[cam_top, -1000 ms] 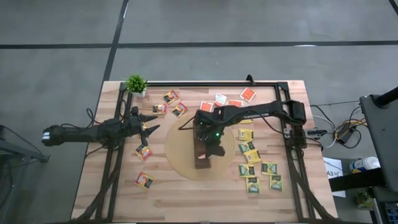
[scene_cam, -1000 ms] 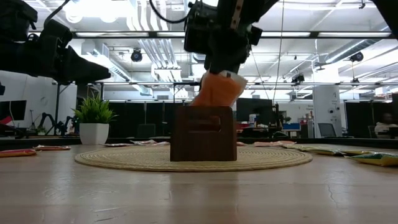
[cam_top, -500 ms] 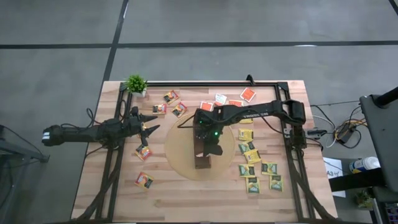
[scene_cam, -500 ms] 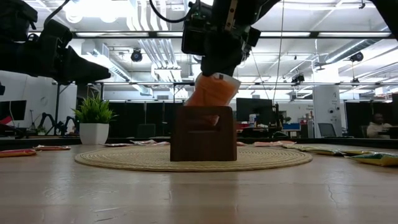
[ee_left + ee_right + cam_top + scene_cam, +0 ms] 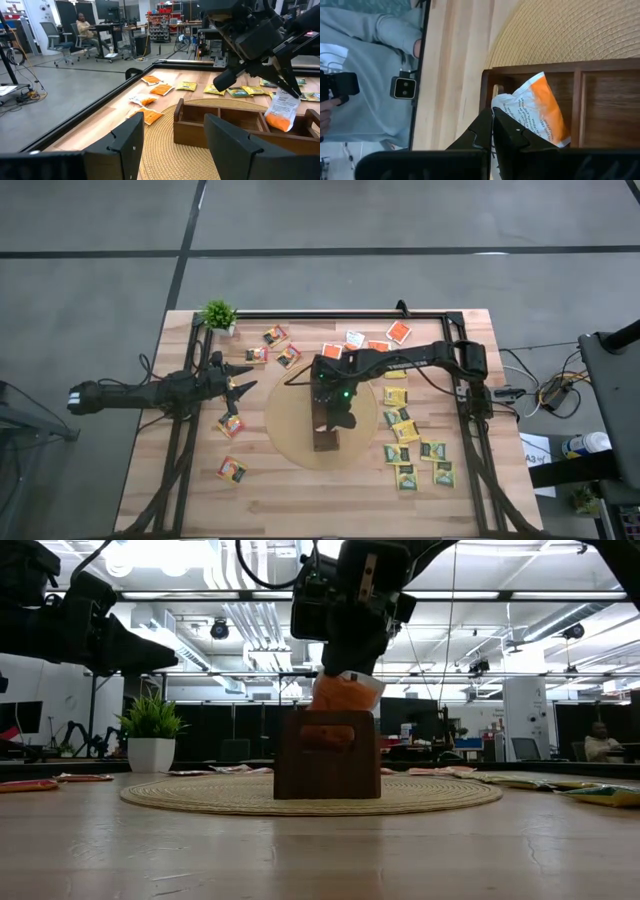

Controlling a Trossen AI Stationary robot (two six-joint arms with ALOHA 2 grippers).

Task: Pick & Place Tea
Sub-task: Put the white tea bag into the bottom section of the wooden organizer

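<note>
A grey floor (image 5: pixel 330 220), crossed by dark seams, is seen around the wooden surface (image 5: pixel 300 495) from above. To the right of it a dark cart (image 5: pixel 615 380) and a tangle of cables (image 5: pixel 545 392) are placed. In the low view a ceiling of bright strip lights (image 5: pixel 520 595) and pipes is shown, with a white pillar (image 5: pixel 522 718) and monitors (image 5: pixel 405 712) far behind. Office chairs (image 5: pixel 56 42) and desks (image 5: pixel 107 30) are found on the polished floor, where a seated person (image 5: pixel 82 26) is visible.
</note>
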